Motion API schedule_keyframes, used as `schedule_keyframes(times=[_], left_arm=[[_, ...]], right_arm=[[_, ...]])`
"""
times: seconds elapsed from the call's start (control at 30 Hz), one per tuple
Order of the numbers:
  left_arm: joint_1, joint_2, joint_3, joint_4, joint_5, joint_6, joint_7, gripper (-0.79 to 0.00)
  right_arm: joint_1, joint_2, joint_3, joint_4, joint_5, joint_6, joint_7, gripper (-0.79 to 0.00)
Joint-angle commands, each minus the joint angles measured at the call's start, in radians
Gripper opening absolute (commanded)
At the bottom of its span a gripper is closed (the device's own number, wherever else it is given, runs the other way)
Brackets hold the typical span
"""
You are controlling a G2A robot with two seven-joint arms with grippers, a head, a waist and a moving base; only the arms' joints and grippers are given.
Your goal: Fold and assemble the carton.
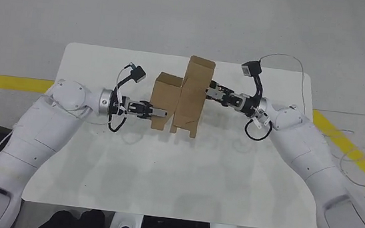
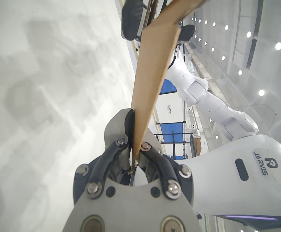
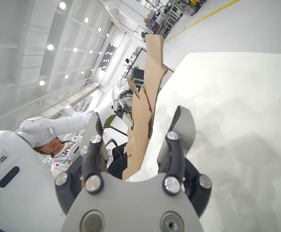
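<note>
A: Item: brown cardboard carton [image 1: 184, 97], held above white rectangular table [image 1: 162, 179], far half. Grip?
B: Left gripper [image 2: 137, 131] clamped on one flap; right gripper [image 3: 138, 114] spread, straddling opposite edge. Risk: single hold, carton could pivot or slip.

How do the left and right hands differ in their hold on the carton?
Left hand is shut, pinching a carton edge; right hand is open, straddling the carton. Left hand is at the carton's shorter section, right hand at the taller one. Both meet it from opposite sides.
</note>
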State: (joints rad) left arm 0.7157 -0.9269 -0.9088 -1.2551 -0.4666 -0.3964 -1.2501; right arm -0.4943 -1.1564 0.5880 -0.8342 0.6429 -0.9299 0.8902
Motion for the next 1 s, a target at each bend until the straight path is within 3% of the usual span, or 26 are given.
schedule_keyframes(times=[0.0, 0.17, 0.4, 0.53, 0.83, 0.9, 0.97], left_arm=[[-0.027, 0.0, 0.005, 0.021, 0.01, 0.016, -0.084, -0.785], [-0.062, -0.007, 0.024, 0.048, -0.036, 0.056, -0.23, -0.785], [-0.048, -0.004, 0.062, -0.003, -0.078, 0.112, -0.286, -0.785], [-0.043, 0.0, 0.097, -0.01, -0.094, 0.112, -0.286, -0.785], [-0.056, 0.0, 0.15, -0.019, -0.139, 0.123, -0.286, -0.785], [-0.058, 0.0, 0.157, -0.023, -0.147, 0.122, -0.286, -0.785], [-0.058, 0.0, 0.165, -0.03, -0.154, 0.12, -0.286, -0.785]], right_arm=[[-0.007, 0.02, 0.015, -0.02, -0.006, 0.048, 0.048, 0.0], [-0.043, 0.081, 0.065, -0.095, 0.007, 0.175, 0.175, 0.0], [-0.14, 0.163, 0.153, -0.26, 0.035, 0.298, 0.298, 0.0], [-0.2, 0.187, 0.18, -0.359, 0.04, 0.308, 0.308, 0.0], [-0.239, 0.205, 0.184, -0.42, 0.028, 0.341, 0.341, -0.006], [-0.237, 0.202, 0.177, -0.417, 0.023, 0.333, 0.333, -0.086], [-0.232, 0.199, 0.172, -0.408, 0.013, 0.322, 0.322, -0.222]])
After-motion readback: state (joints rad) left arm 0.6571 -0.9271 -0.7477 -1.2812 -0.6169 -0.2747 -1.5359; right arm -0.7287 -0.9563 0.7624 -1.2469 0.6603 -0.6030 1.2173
